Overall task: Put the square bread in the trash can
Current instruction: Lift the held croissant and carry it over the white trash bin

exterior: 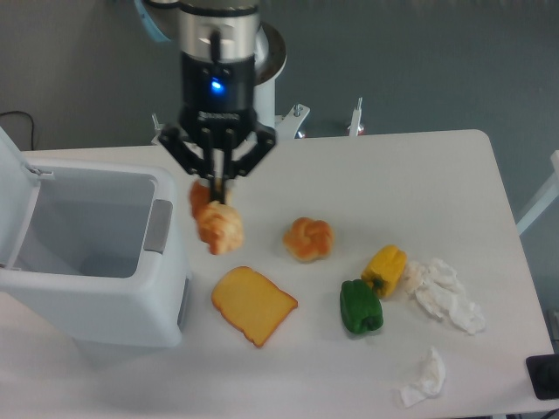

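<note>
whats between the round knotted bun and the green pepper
Nothing: in the fixed camera view, only bare white table separates the round knotted golden bun from the green bell pepper.

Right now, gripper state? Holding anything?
Gripper: shut on a croissant-like pastry, lifted clear of the table beside the trash can. The square bread lies on the table, not held.

The robot arm (218,44) hangs upright, its wrist pointing down at a tilt with a blue light glowing on it. Below, the gripper (217,194) has its two fingers pinched on a croissant (218,225) dangling beneath.
</note>
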Controlling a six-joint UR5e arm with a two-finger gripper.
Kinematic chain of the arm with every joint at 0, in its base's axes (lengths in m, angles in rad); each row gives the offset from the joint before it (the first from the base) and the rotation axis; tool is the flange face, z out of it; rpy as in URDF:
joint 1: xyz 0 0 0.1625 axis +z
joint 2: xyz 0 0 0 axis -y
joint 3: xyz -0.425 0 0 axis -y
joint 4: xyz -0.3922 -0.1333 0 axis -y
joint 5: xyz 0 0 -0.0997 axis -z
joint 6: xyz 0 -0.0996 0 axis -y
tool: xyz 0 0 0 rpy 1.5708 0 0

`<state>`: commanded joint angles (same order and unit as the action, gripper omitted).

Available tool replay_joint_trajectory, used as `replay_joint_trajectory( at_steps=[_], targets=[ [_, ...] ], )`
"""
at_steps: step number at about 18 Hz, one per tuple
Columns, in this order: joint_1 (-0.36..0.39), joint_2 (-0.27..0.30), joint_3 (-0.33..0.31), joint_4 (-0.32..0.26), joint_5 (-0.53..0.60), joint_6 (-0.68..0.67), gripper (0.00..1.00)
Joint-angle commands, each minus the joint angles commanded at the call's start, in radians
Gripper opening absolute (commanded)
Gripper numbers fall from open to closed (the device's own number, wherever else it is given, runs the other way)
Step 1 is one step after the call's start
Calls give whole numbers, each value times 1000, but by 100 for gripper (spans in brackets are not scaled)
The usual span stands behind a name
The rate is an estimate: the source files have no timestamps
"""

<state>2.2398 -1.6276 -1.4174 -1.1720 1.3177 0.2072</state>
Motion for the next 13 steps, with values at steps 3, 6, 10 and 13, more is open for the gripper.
replay_joint_trajectory(
  at_steps=[3,6,10,13],
  targets=[
    [-58,-2,-6,0,-3,-8,16],
    [-101,-3,-11,0,-3,-8,19],
    [-129,-5,-23,0,-3,-8,19],
    [-137,-12,-26,0,-3,-6,29]
  ],
)
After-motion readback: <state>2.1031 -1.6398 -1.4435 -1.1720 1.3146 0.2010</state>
